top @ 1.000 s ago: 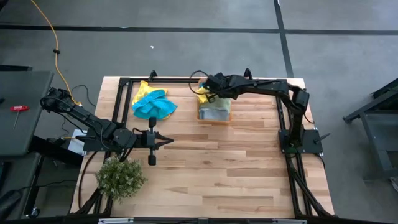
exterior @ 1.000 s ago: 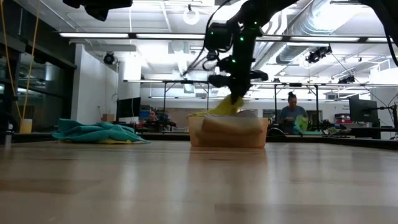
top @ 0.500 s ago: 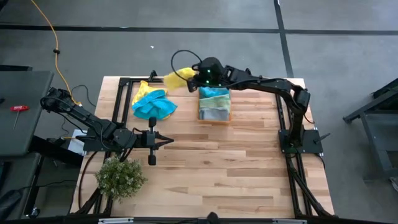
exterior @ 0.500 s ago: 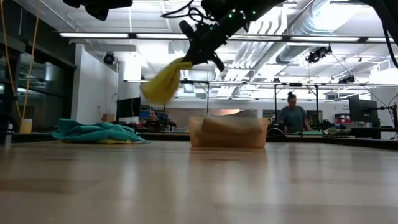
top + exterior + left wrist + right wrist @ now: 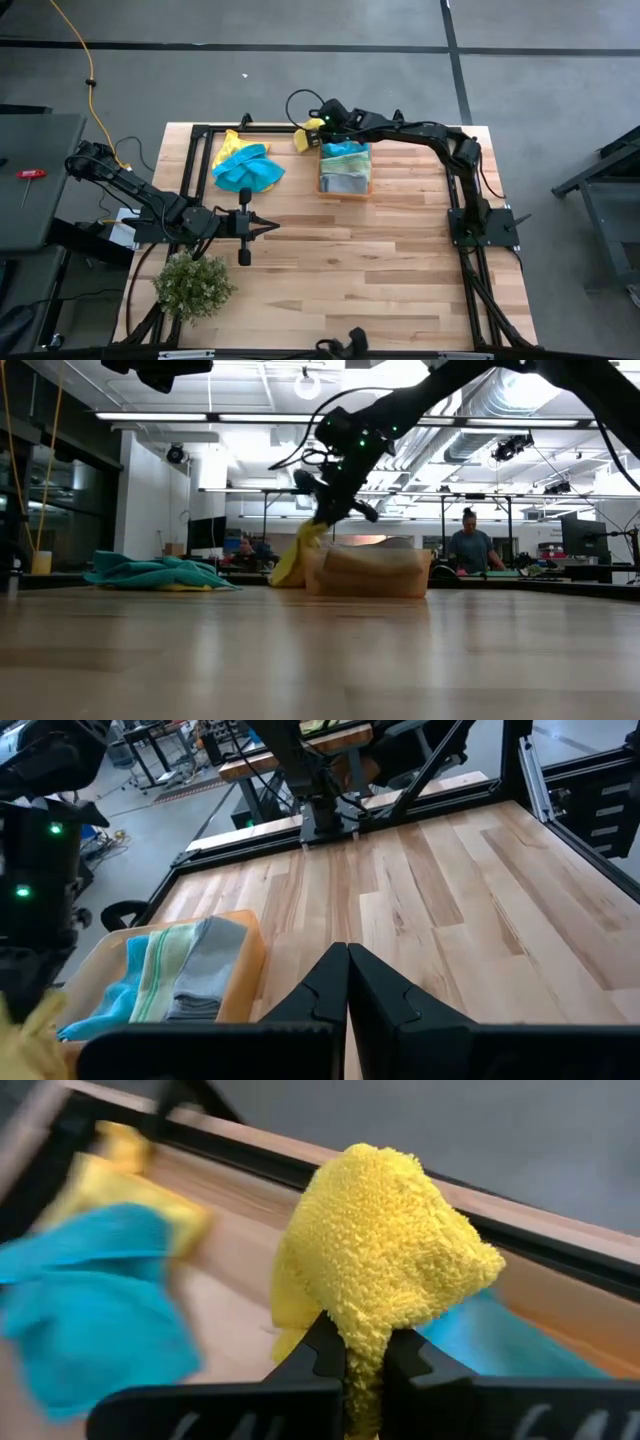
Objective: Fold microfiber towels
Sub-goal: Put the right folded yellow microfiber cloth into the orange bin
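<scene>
Your right claw point(image 5: 362, 1365) is clenched on the yellow towel point(image 5: 303, 139), which dangles just beside the orange bin point(image 5: 345, 186) at the far edge of the desk point(image 5: 380, 270), on the side toward the teal towel pile point(image 5: 246, 167). The bin has folded towels point(image 5: 170, 970) in it. Your left claw point(image 5: 274, 225) is pinched shut on nothing, parked near the plant point(image 5: 192, 285).

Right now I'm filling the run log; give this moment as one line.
right gripper: shut on yellow towel, beside orange bin | left gripper: shut, waiting | towel pile: untouched
</scene>
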